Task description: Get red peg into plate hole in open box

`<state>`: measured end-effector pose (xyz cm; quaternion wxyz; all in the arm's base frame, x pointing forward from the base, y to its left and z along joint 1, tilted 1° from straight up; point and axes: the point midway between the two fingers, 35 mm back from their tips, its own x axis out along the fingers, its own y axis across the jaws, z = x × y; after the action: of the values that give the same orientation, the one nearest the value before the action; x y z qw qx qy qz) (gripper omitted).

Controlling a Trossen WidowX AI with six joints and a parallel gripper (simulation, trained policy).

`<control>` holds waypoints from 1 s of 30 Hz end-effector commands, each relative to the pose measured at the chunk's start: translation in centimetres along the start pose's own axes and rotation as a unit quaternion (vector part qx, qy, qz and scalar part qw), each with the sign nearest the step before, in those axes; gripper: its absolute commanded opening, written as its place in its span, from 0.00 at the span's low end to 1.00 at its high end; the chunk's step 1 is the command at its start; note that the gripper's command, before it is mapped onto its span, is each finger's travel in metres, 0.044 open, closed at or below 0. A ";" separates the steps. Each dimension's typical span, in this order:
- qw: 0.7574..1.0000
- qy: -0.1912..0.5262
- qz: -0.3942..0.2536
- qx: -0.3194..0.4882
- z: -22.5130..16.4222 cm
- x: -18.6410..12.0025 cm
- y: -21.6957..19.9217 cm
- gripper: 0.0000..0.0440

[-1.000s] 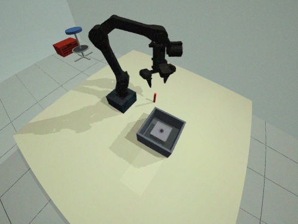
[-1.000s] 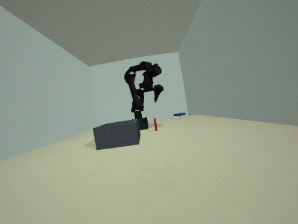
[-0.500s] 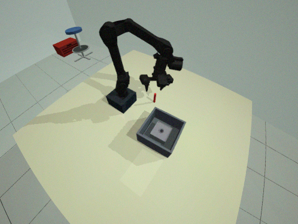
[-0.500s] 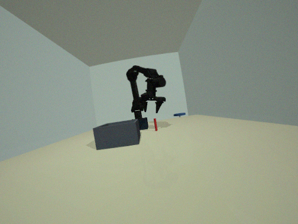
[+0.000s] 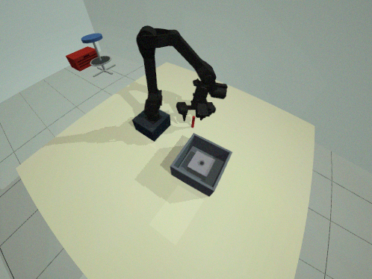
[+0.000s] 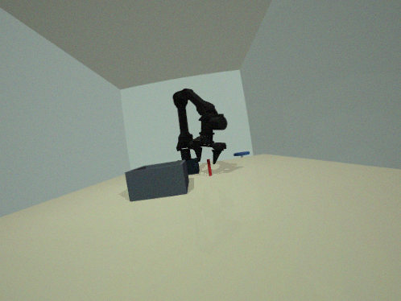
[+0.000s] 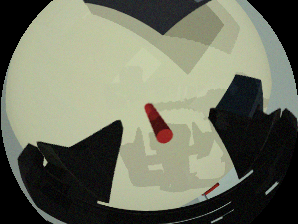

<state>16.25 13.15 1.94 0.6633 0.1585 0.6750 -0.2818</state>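
Observation:
The red peg (image 5: pixel 193 122) (image 6: pixel 209 168) (image 7: pixel 156 121) stands upright on the table, outside the box. My gripper (image 5: pixel 193 118) (image 6: pixel 207 162) (image 7: pixel 168 118) is open and empty, pointing down close over the peg. In the wrist view the peg shows between the two spread fingers, touching neither. The open dark grey box (image 5: pixel 191 182) (image 6: pixel 157 183) (image 7: pixel 160 16) stands beside the peg. In the top view a pale plate (image 5: pixel 195 160) with a dark round hole (image 5: pixel 202 162) lies at its bottom; the exterior view hides the inside.
The arm's dark blue base block (image 5: pixel 151 127) (image 6: pixel 194 166) (image 7: pixel 242 95) stands near the peg, on the pale yellow table (image 5: pixel 243 224) (image 6: pixel 241 241). The box walls rise around the plate. A blue-topped stool (image 5: pixel 92 37) and a red cabinet (image 5: pixel 80 60) are on the floor beyond the table.

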 end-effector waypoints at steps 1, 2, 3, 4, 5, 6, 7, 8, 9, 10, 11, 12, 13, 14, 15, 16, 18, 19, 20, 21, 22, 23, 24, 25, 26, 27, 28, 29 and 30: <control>1.000 0.000 -0.001 0.005 -0.1 1.4 0.2 1.00; 1.000 -0.001 0.000 0.006 -0.1 1.8 0.3 1.00; 1.000 -0.002 0.001 0.006 0.0 2.2 0.4 1.00; 1.000 -0.003 0.001 0.006 0.0 2.5 0.4 1.00; 1.000 -0.003 0.001 0.006 0.0 2.8 0.5 0.99; 1.000 -0.003 0.001 0.006 0.0 3.1 0.5 0.96; 1.000 -0.003 -0.001 0.006 0.0 3.5 0.5 0.92; 1.000 -0.002 -0.002 0.006 -0.1 3.8 0.5 0.87; 1.000 -0.001 -0.004 0.006 -0.1 4.1 0.4 0.81; 1.000 0.000 -0.006 0.006 -0.1 4.4 0.4 0.75; 1.000 0.000 -0.008 0.007 -0.2 4.7 0.3 0.69; 1.000 0.001 -0.011 0.007 -0.2 5.0 0.3 0.63; 1.000 0.002 -0.014 0.008 -0.2 5.3 0.2 0.57; 1.000 0.003 -0.018 0.008 -0.3 5.5 0.1 0.51; 1.000 0.004 -0.021 0.009 -0.3 5.7 0.1 0.45; 1.000 0.005 -0.025 0.009 -0.4 5.8 0.0 0.39; 0.999 0.008 -0.033 0.010 -0.4 5.9 -0.1 0.28; 0.999 0.009 -0.038 0.010 -0.5 6.0 -0.3 0.22; 0.999 0.010 -0.043 0.010 -0.5 6.0 -0.4 0.16; 0.999 0.011 -0.048 0.009 -0.5 6.1 -0.4 0.11; 0.999 0.011 -0.052 0.009 -0.6 6.2 -0.5 0.06; 0.998 0.012 -0.057 0.008 -0.6 6.2 -0.6 0.03; 0.998 0.006 -0.055 0.008 -0.4 5.9 -0.5 0.01; 0.999 0.001 -0.054 0.008 -0.2 5.6 -0.3 0.00; 0.999 -0.003 -0.053 0.008 0.0 5.3 -0.2 0.00; 0.999 -0.007 -0.052 0.008 0.2 5.0 -0.1 0.00; 0.999 -0.010 -0.052 0.007 0.3 4.6 -0.1 0.00; 0.999 -0.013 -0.051 0.007 0.5 4.3 0.0 0.00; 0.999 -0.016 -0.051 0.006 0.6 3.9 0.0 0.00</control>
<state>15.94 12.06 -2.73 0.6499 0.1222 0.6762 -0.3246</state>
